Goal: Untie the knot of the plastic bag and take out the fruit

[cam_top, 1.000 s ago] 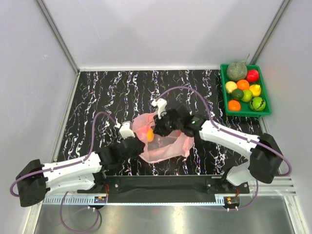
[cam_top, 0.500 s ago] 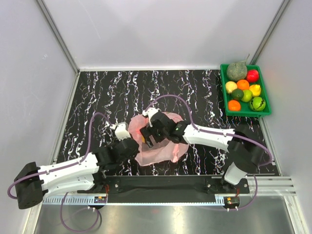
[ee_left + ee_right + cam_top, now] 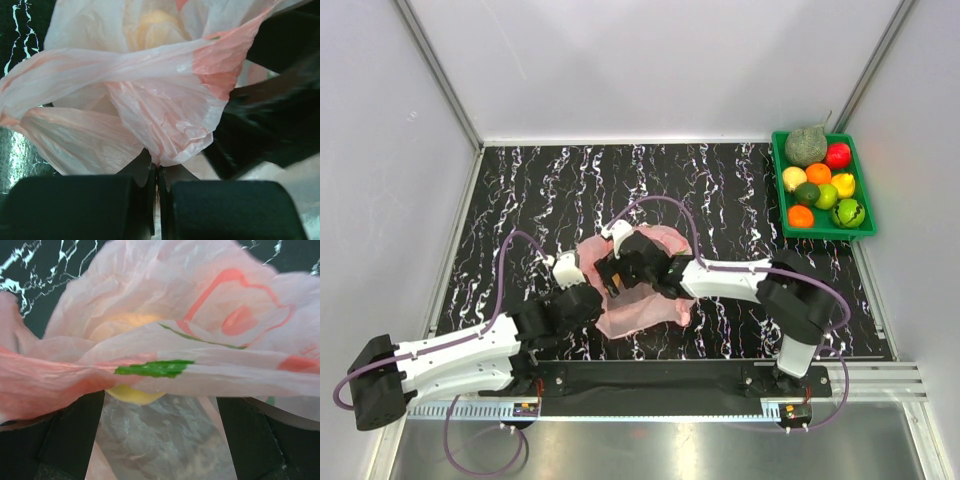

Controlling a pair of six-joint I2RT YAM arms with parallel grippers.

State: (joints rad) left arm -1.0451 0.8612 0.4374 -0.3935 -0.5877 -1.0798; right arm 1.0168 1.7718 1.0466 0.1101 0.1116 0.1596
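The pink plastic bag (image 3: 645, 312) lies crumpled at the middle of the table. My left gripper (image 3: 592, 298) is shut on a fold of its thin film (image 3: 165, 125) at the bag's left edge. Coming in from the right over the bag's top, my right gripper (image 3: 610, 276) stands open with the bag's printed film (image 3: 200, 365) stretched across in front of its fingers (image 3: 75, 432). A yellow fruit (image 3: 134, 394) peeks out under that film, and it shows as a yellow glow (image 3: 155, 25) through the plastic in the left wrist view. The knot is out of view.
A green tray (image 3: 778, 190) stands at the back right with several small fruits (image 3: 818, 175), a grey-green melon (image 3: 806, 146) and a red fruit (image 3: 837, 155). Grey walls enclose the black marbled table (image 3: 540, 190) on three sides.
My right gripper has opened wide and moved left across the bag. The left arm has shifted slightly left, still pinching the bag, and the bag has moved with it.
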